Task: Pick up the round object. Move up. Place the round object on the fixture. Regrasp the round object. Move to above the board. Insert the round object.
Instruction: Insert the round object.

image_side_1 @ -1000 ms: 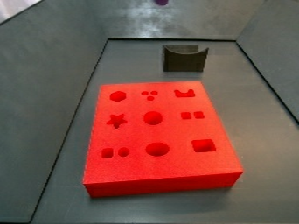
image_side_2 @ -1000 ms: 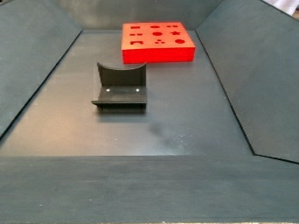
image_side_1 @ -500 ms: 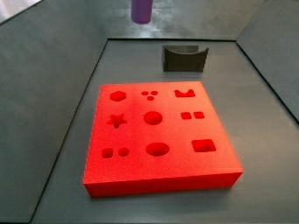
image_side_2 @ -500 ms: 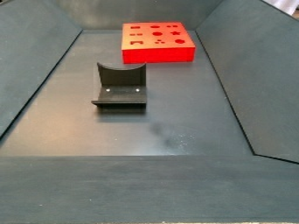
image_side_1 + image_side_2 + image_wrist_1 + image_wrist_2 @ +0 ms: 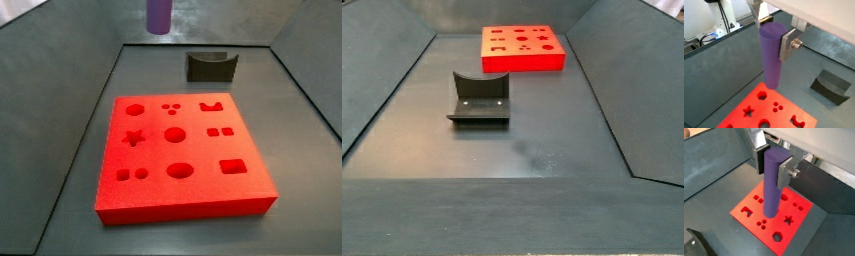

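My gripper [image 5: 771, 33] [image 5: 773, 162] is shut on the round object, a purple peg [image 5: 770, 57] [image 5: 771, 185], and holds it upright by its upper end. The peg hangs well above the orange-red board [image 5: 751, 107] [image 5: 784, 225], over the board's area in the second wrist view but only at its corner in the first. In a side view only the peg's lower end [image 5: 159, 16] shows at the frame's top edge, high over the far end of the board [image 5: 181, 152]; the gripper is out of frame there. The dark fixture [image 5: 211, 66] [image 5: 478, 98] [image 5: 831, 86] stands on the floor beyond the board and holds nothing.
Sloping grey walls [image 5: 54, 70] [image 5: 382, 90] close in the floor on both sides of the board and fixture. The board [image 5: 520, 48] lies at the far end in a side view, with the fixture nearer.
The peg's lower end has come further down into the side view over the last second and shifted slightly left. Board and fixture have not moved.
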